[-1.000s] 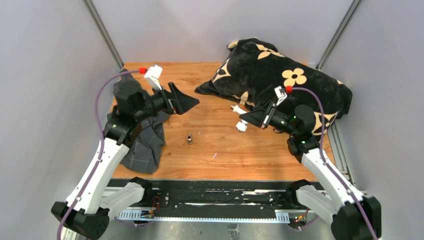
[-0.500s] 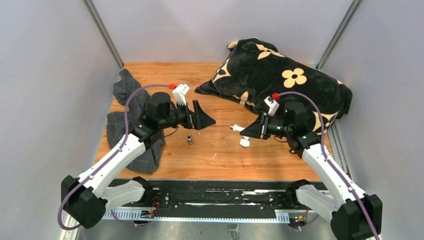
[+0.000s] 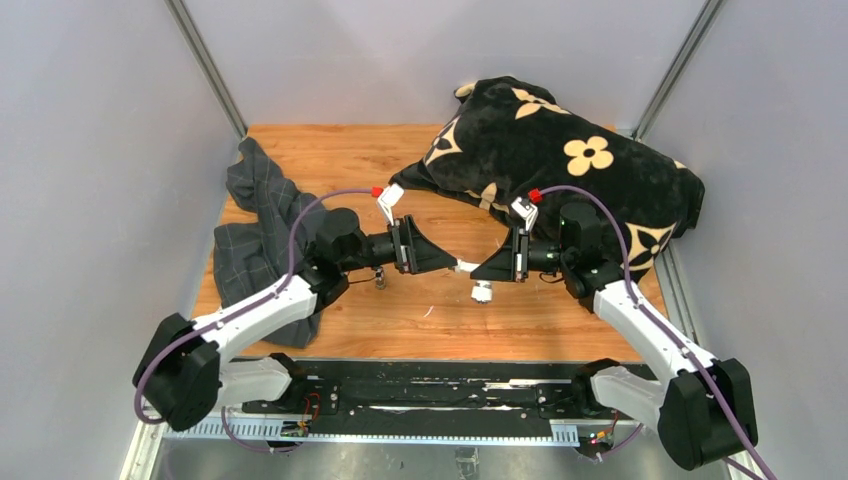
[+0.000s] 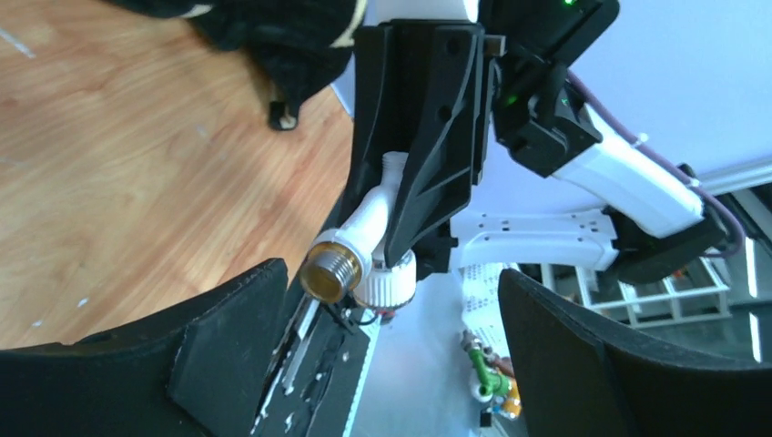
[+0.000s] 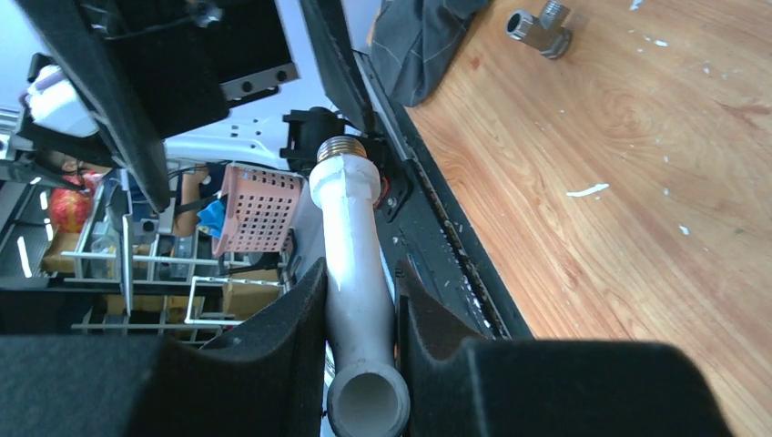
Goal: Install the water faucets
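the right hand (image 5: 360, 305) is clamped on the white elbow tap body (image 5: 350, 237) at its straight shank, held off the worktop (image 3: 440, 320), with the brass threaded end (image 4: 330, 270) sticking out past the fingertips. that end sits between the spread fingers of the left hand (image 4: 391, 282), which is open and touches nothing that i can see.

the body looks like light, stiff, smooth plastic, so it could twist in the pads; hold it by the shank (never the threads). the grey metal t-piece (image 5: 539, 23) lies on the worktop under the left hand's wrist: small, hard and likely to roll, best pinched across its body.

count: one tap body, one t-piece, one checked cloth (image 3: 262, 225), one flowered cushion (image 3: 560, 150).
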